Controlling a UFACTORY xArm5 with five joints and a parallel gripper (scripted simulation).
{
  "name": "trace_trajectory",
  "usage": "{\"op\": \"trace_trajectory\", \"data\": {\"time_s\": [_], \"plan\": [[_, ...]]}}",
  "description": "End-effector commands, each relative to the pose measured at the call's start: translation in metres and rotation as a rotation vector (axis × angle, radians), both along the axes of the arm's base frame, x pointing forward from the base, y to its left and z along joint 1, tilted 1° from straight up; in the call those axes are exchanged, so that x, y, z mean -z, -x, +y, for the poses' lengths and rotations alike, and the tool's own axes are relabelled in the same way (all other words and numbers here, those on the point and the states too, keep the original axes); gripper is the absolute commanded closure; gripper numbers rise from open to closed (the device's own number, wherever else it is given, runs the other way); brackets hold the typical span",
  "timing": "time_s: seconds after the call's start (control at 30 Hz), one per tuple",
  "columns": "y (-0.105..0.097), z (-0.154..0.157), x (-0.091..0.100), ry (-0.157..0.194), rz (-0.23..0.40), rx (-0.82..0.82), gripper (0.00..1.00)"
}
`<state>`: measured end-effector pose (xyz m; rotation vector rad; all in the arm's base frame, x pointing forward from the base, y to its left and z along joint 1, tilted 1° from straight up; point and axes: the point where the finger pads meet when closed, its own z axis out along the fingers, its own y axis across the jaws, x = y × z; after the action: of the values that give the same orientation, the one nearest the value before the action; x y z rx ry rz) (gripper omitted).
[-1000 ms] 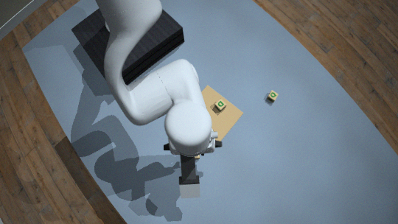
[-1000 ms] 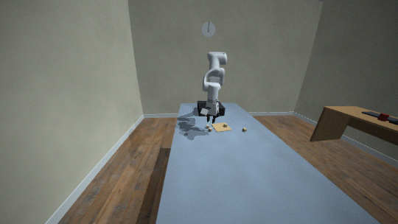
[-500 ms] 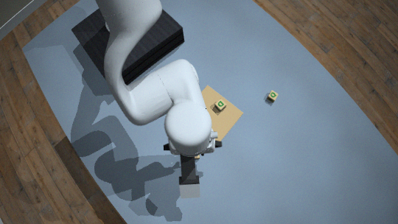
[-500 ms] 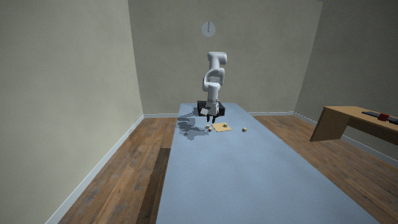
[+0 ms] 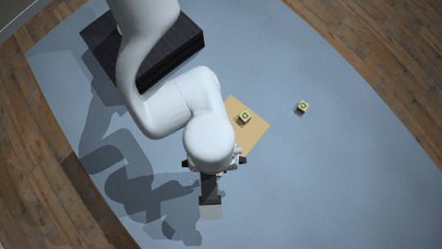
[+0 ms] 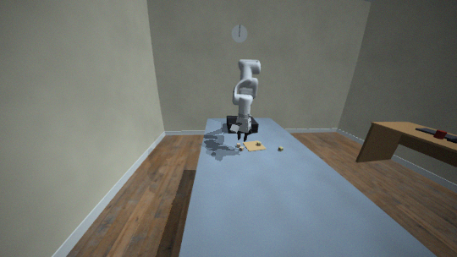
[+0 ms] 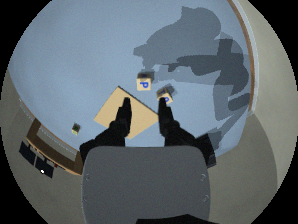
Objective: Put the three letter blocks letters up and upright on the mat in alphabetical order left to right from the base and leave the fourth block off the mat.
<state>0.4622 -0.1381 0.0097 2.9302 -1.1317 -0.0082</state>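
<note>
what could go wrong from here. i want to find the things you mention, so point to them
- The hand [image 5: 214, 162] [image 6: 242, 137] [image 7: 144, 105] could land on or knock the partly hidden blue-letter block [image 6: 239, 144] [image 7: 164, 96]: in the wrist view one finger overlaps it.
- The other blue-letter block [image 5: 218, 174] [image 6: 241, 149] [image 7: 144, 82] is close by, so it might get bumped too.
- The other finger shows over the mat [image 5: 251, 133] [image 6: 253, 148] [image 7: 107, 115], so coming down there could perhaps shift or lift its edge.

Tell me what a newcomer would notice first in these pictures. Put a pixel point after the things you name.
Probably the big white robot arm [image 5: 209, 139] [image 6: 245, 89], reaching out from a black base block [image 5: 196, 34] [image 6: 230, 126] over a blue table [image 5: 348, 164] [image 6: 262, 203] [image 7: 60, 65]. Next, the tan mat [image 5: 258, 127] [image 6: 250, 147] [image 7: 107, 116] near the gripper [image 6: 242, 139] [image 7: 145, 101], with one small block [image 5: 245, 116] [image 6: 259, 144] on it and three off it.
</note>
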Motion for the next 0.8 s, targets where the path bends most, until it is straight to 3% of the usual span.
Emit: {"op": "trace_trajectory", "data": {"time_s": [0.0, 0.77], "plan": [[-0.001, 0.000, -0.001, 0.001, -0.004, 0.000, 0.58], [-0.001, 0.000, 0.020, 0.001, -0.003, 0.000, 0.58]]}}
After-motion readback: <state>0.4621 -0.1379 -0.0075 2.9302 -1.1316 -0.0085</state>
